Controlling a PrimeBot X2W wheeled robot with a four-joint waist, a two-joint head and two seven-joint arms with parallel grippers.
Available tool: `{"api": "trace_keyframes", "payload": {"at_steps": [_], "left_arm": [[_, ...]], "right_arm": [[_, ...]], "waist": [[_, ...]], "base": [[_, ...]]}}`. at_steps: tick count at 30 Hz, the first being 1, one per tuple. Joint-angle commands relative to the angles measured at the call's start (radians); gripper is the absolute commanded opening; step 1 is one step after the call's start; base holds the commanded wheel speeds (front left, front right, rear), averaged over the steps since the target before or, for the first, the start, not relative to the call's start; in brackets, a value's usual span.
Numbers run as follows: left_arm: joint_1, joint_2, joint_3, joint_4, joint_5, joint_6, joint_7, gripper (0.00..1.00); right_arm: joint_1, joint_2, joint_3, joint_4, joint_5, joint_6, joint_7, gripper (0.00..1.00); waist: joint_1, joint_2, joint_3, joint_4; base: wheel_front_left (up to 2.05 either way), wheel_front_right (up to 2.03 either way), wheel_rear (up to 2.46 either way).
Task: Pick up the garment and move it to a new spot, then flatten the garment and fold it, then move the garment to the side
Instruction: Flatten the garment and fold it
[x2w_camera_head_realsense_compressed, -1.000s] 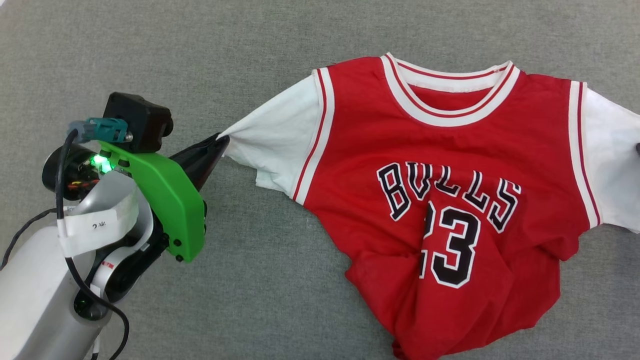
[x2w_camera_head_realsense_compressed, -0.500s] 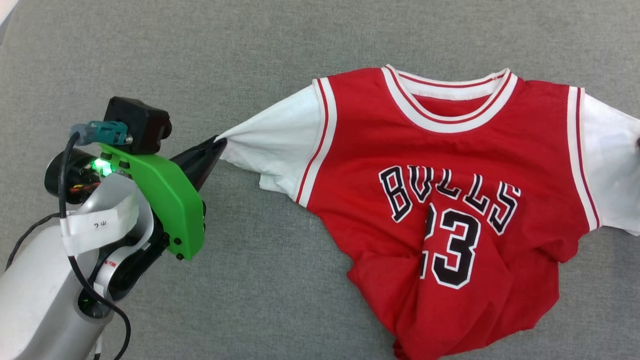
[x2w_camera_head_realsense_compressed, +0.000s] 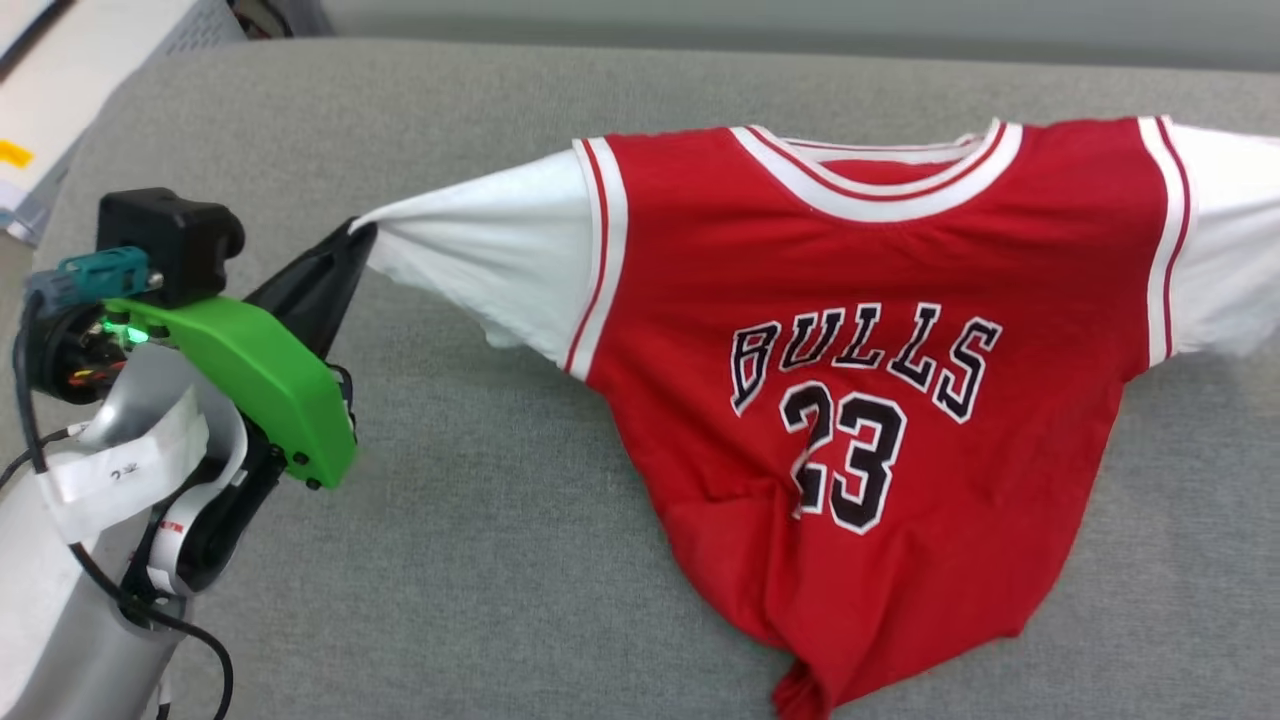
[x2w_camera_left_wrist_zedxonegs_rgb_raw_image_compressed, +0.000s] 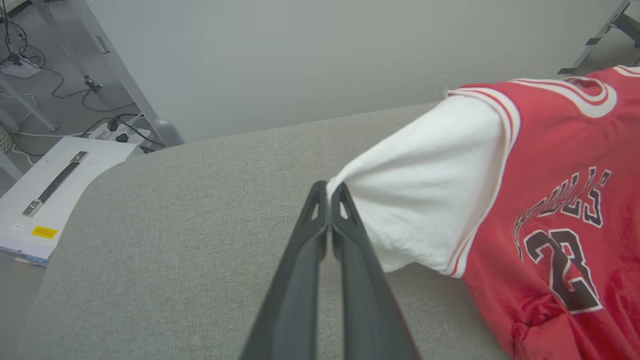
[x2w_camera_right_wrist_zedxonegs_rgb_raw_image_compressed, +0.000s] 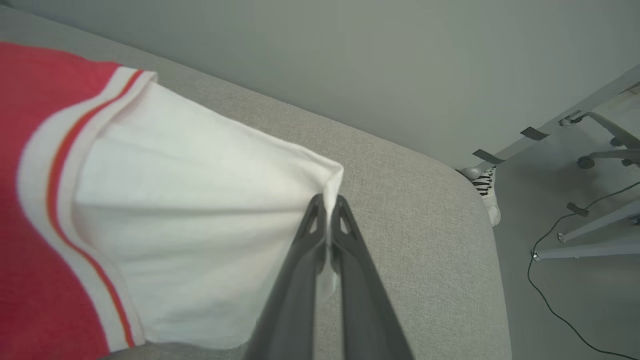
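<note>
The garment, a red jersey with white sleeves and a "BULLS 23" print, hangs stretched above the grey cushion, its shoulders raised and its crumpled hem trailing low at the front. My left gripper is shut on the tip of one white sleeve, and in the left wrist view the left gripper pinches the cloth between its fingertips. My right gripper is shut on the edge of the other white sleeve, with fabric caught between the fingers.
The grey cushioned surface runs under the garment, with a rounded far edge. Beyond it lies the floor with cables, a white panel and metal frame legs.
The right gripper has shut on the sleeve. Both sleeves have risen, lifting the shoulders off the cushion and pulling the jersey taut. The head camera has tilted up, showing the cushion's far edge.
</note>
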Motion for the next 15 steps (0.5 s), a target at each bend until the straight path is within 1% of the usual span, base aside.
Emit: {"api": "trace_keyframes", "payload": {"at_steps": [1, 4, 8, 15], "left_arm": [[0.013, 0.010, 0.020, -0.004, 0.012, 0.013, -0.023, 0.00], [0.016, 0.016, 0.049, -0.016, 0.024, 0.027, -0.059, 0.00], [0.018, 0.034, 0.084, -0.044, 0.036, 0.043, -0.086, 0.00], [0.006, 0.070, 0.160, -0.098, 0.047, 0.067, -0.129, 0.00]], "right_arm": [[-0.008, -0.012, -0.015, -0.019, 0.018, -0.001, -0.014, 0.00], [-0.009, -0.038, -0.031, -0.055, -0.002, -0.001, -0.039, 0.00], [-0.011, -0.048, -0.063, -0.109, 0.000, -0.001, -0.051, 0.00], [-0.025, -0.031, -0.148, -0.213, 0.036, -0.001, -0.050, 0.00]], "waist": [[-0.0001, 0.0120, -0.079, -0.019], [-0.0001, 0.0120, -0.118, -0.025], [-0.0001, 0.0120, -0.156, -0.035], [-0.0001, 0.0120, -0.188, -0.053]], "base": [[0.00, 0.00, 0.00], [0.00, 0.00, 0.00], [0.00, 0.00, 0.00], [0.00, 0.00, 0.00]]}}
